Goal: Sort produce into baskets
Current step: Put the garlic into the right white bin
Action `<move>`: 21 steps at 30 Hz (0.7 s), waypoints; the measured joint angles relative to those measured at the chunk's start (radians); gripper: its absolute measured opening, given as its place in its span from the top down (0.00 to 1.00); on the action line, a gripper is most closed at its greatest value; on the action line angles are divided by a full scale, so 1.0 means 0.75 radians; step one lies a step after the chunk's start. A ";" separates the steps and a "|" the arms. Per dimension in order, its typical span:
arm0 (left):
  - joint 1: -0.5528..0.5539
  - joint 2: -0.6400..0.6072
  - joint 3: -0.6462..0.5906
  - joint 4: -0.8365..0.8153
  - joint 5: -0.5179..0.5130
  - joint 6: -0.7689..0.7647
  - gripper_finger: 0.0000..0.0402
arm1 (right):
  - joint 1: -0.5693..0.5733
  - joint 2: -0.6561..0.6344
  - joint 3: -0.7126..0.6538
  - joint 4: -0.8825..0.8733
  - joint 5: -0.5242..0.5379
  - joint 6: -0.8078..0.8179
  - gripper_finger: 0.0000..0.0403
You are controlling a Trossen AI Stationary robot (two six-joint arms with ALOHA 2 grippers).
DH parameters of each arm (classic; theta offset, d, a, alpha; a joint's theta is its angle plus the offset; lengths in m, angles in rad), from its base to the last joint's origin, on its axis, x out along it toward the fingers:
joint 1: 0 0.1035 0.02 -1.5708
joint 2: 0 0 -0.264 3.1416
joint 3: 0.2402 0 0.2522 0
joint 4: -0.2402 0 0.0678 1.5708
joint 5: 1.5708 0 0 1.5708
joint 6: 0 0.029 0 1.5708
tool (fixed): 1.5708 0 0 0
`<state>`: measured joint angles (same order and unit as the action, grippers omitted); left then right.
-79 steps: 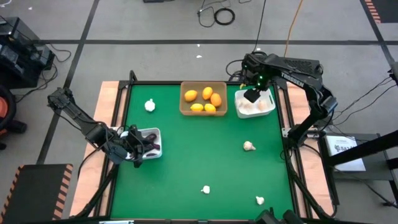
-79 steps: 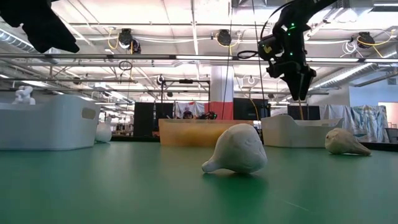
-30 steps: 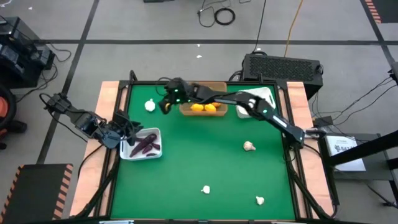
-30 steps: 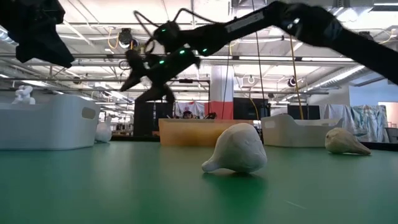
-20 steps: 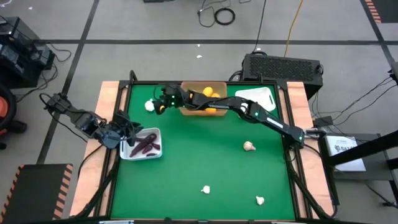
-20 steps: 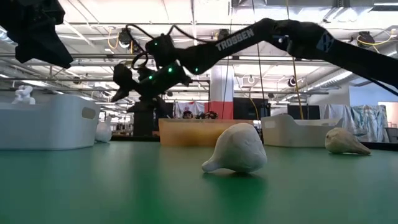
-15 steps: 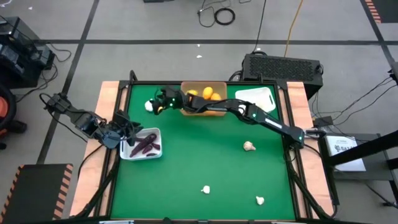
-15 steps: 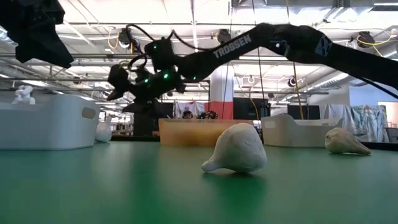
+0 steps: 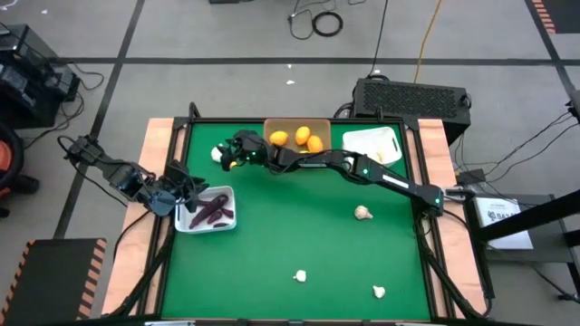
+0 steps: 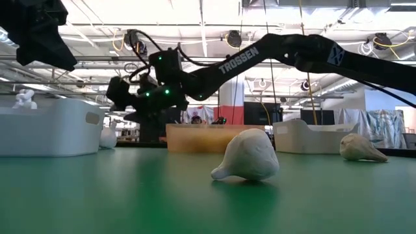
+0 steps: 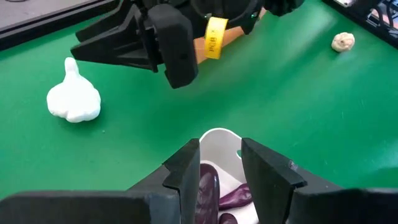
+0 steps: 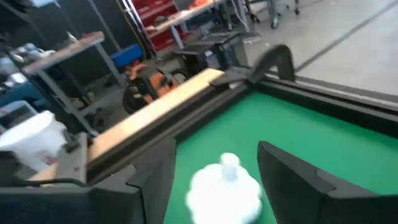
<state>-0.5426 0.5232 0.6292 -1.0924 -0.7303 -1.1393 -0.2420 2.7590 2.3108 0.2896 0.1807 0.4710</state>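
Note:
A whitish garlic bulb (image 9: 217, 153) lies on the green table near its far left corner; it also shows in the left wrist view (image 11: 73, 99). My right gripper (image 9: 228, 157) reaches across the table to it, open, with its fingers short of the bulb (image 12: 225, 190) and above it. My left gripper (image 9: 188, 196) hangs open over the white basket (image 9: 220, 192) that holds dark purple pieces (image 9: 216, 213). The tan basket (image 9: 272, 156) holds orange and yellow fruits (image 9: 302, 138). A second white basket (image 9: 372, 143) stands at the far right.
Three more garlic bulbs lie loose on the table: one right of the middle (image 9: 362, 213), two near the front edge (image 9: 299, 276) (image 9: 379, 291). My right arm (image 9: 362, 167) stretches in front of the tan basket. Wooden rails (image 9: 161, 154) edge the table.
My right gripper has gone from over the white basket at the far right toward the table's left edge and down, and now stands short of and above the far-left garlic bulb. The fruits in the tan basket, in plain view before, are now partly hidden by the arm.

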 joint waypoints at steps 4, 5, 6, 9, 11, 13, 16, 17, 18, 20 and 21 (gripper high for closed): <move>0.000 0.001 0.000 0.002 -0.001 0.000 0.69 | 0.031 0.040 0.010 0.026 0.046 -0.068 0.50; 0.000 0.000 0.000 0.002 -0.001 0.000 0.69 | 0.040 0.059 0.029 0.027 0.064 -0.076 0.51; 0.000 0.001 0.000 0.006 -0.003 -0.001 0.69 | 0.050 0.078 0.053 0.024 0.063 -0.078 0.51; 0.000 0.006 0.000 0.018 -0.003 -0.007 0.69 | 0.061 0.102 0.056 0.144 0.034 -0.151 0.52; 0.000 0.012 0.000 0.017 0.006 -0.008 0.69 | 0.062 0.114 0.064 0.162 0.061 -0.223 0.52; 0.000 0.018 0.000 0.017 0.013 -0.009 0.69 | 0.058 0.120 0.062 0.158 0.073 -0.263 0.52; 0.000 0.027 0.000 0.017 0.016 -0.009 0.69 | 0.046 0.124 0.059 0.151 0.076 -0.265 0.53; 0.000 0.028 0.000 0.017 0.017 -0.009 0.69 | 0.040 0.124 0.059 0.159 0.074 -0.265 0.54; 0.000 0.031 0.000 0.017 0.017 -0.009 0.69 | 0.032 0.123 0.059 0.161 0.072 -0.266 0.55; 0.000 0.033 0.000 0.017 0.017 -0.009 0.69 | 0.017 0.123 0.060 0.163 0.055 -0.269 0.58; 0.000 0.033 0.000 0.016 0.018 -0.009 0.69 | 0.010 0.123 0.060 0.158 0.044 -0.270 0.60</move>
<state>-0.5426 0.5480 0.6292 -1.0805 -0.7170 -1.1458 -0.2345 2.8510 2.3561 0.4083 0.2140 0.2682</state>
